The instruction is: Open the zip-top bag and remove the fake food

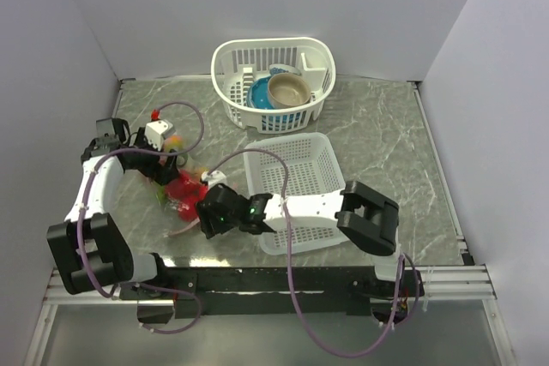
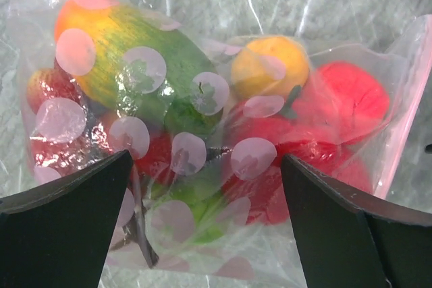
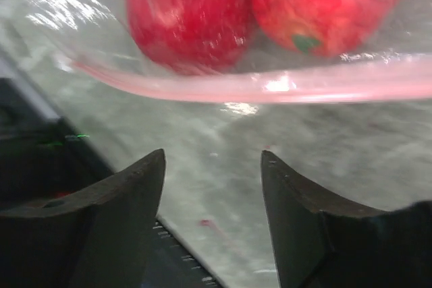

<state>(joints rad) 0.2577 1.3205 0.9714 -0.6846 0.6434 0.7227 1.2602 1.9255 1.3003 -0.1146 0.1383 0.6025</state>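
The zip-top bag [image 1: 184,198] lies on the table at the left, zipped, with the fake food [image 1: 182,186] inside. In the left wrist view the clear bag [image 2: 202,241] holds a green-orange mango [image 2: 135,52], an orange fruit [image 2: 270,65] and red pieces [image 2: 351,99]. My left gripper [image 2: 206,158] is open, its fingers above the bag, gripping nothing. In the right wrist view the pink zip strip [image 3: 256,87] runs just ahead of my right gripper [image 3: 213,154], which is open and empty above the table. Red fruits [image 3: 189,11] press against the strip.
A flat white mesh basket [image 1: 300,156] lies right of the bag, with my right arm stretched across it. A white oval basket [image 1: 257,44] at the back holds a blue bowl [image 1: 258,94] and a tan bowl [image 1: 287,89]. Walls close in on three sides.
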